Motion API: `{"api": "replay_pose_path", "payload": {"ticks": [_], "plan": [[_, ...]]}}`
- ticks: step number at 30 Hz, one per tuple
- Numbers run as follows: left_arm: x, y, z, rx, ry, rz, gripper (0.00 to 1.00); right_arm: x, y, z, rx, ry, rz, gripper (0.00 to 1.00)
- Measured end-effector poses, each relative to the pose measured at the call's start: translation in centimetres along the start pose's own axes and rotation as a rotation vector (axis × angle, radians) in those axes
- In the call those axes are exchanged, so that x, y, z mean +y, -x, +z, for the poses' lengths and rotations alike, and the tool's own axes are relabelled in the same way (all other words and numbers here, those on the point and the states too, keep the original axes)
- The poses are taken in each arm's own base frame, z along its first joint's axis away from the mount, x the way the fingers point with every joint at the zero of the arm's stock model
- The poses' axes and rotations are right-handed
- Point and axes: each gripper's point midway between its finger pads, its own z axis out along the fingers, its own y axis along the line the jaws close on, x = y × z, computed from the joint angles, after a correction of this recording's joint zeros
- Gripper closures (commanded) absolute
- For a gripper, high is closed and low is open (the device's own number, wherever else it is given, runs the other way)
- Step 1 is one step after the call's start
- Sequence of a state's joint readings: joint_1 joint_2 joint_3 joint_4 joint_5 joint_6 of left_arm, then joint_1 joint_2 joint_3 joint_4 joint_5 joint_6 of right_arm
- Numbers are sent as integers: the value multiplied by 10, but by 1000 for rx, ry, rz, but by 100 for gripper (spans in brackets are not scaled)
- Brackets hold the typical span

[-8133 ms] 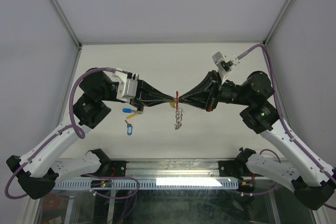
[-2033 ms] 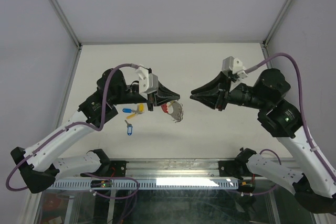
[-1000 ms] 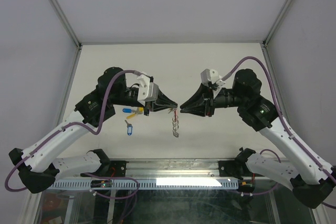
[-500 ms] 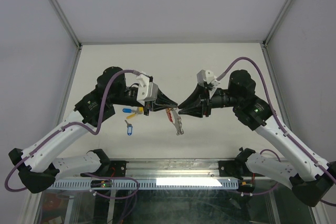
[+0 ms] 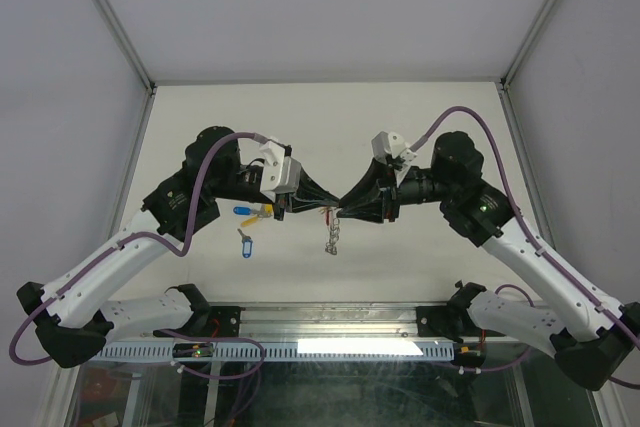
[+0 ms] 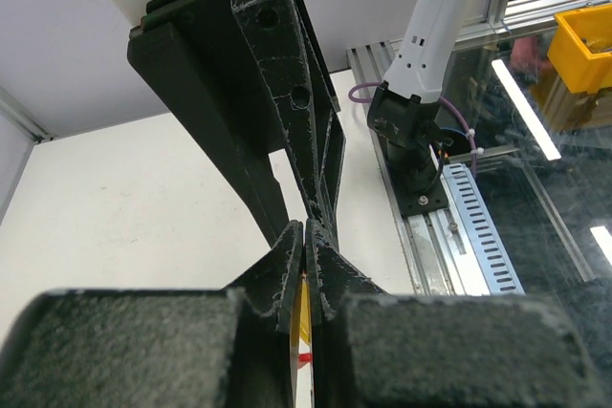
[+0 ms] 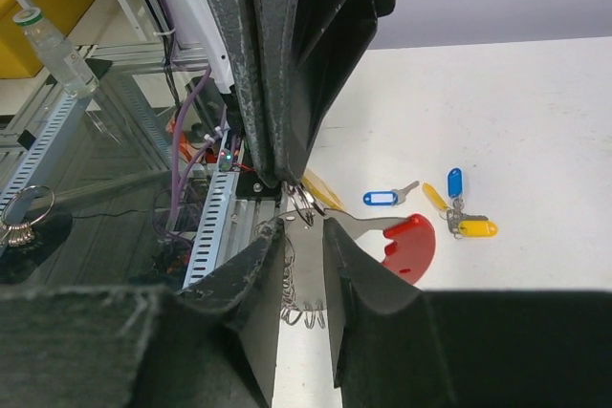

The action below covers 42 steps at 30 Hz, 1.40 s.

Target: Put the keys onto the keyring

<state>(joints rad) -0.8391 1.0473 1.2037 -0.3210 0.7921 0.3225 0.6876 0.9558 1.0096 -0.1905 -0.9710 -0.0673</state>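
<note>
My left gripper (image 5: 322,209) is shut on a yellow key tag (image 6: 300,305), held above the table; a split ring shows at its tip in the right wrist view. The keyring hangs there: a red crescent (image 7: 411,244) on a silvery plate, with the chain (image 5: 331,237) dangling below. My right gripper (image 5: 342,210) meets the left tip to tip. Its fingers (image 7: 258,274) close on the two edges of the plate. On the table lie a blue-tagged key (image 5: 245,244) and a cluster of yellow and blue keys (image 5: 257,213).
The left arm's base and a slotted metal rail (image 7: 215,222) lie along the near table edge. White walls close the table at the back and sides. The loose keys also show in the right wrist view (image 7: 459,212), right of the crescent.
My right gripper has swung in from the right and closed up to the left gripper's tip. The chain, swinging half a second ago, now hangs straight down. The left arm has come down a little.
</note>
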Motion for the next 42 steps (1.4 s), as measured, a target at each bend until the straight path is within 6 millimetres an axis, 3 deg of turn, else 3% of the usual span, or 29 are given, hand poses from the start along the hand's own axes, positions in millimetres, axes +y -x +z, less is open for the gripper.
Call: {"api": "replay_pose_path", "payload": {"ticks": [10,16,31,42], "plan": [[1,-1,2,1,0,-1,100,5,2,4,-9,37,13,85],[2,-1,2,1,0,-2,100,7,2,6,-8,48,23,100],[4,2,0,-6,19,11,100,10,7,0,-17,9,18,100],[3,13,-5,-30,40,42,100,16,27,-10,-56,-35,-5,100]]}}
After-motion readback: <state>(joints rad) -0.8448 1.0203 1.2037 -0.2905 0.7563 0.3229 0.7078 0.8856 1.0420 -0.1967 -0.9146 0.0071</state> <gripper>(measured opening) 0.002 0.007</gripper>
